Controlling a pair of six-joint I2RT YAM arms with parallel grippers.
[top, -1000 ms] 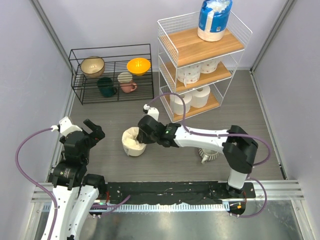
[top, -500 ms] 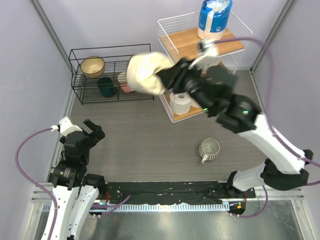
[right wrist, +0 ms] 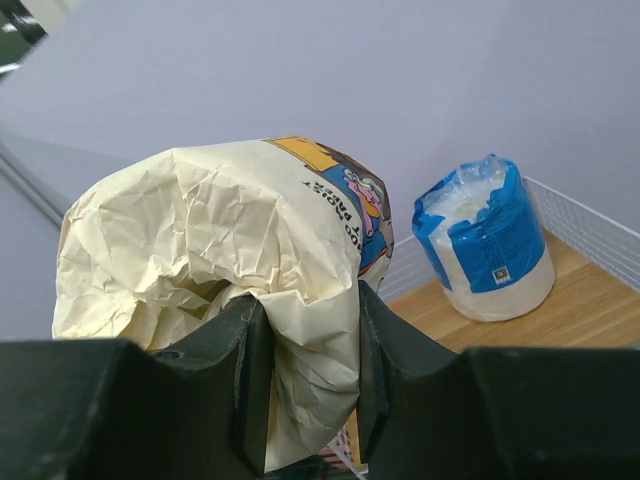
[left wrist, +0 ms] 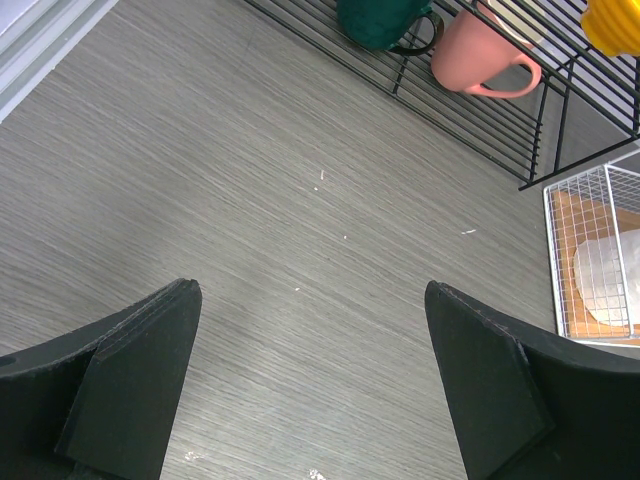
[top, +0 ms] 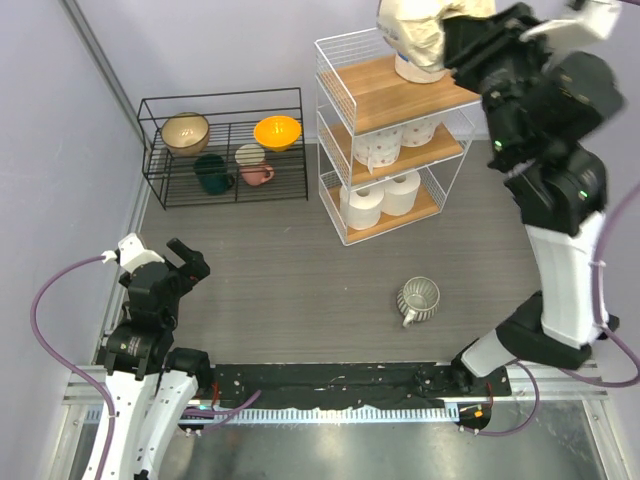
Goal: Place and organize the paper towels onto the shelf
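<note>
From above, your right arm stands raised high. Its right tool holds the cream-beige roll over the shelf top board. Your left arm sits folded at the near left.

Left wrist: your left tool gapes wide above the tabletop.

Right wrist: the jaws pinch the roll's crumpled wrap, its axis unreadable. The blue-wrapped roll stands upright.

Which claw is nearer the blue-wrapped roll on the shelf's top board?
Right. The right claw, shut on the cream roll, hangs just beside the blue-wrapped roll above the top board of the shelf. The left claw sits low over the table, far from the shelf.
</note>
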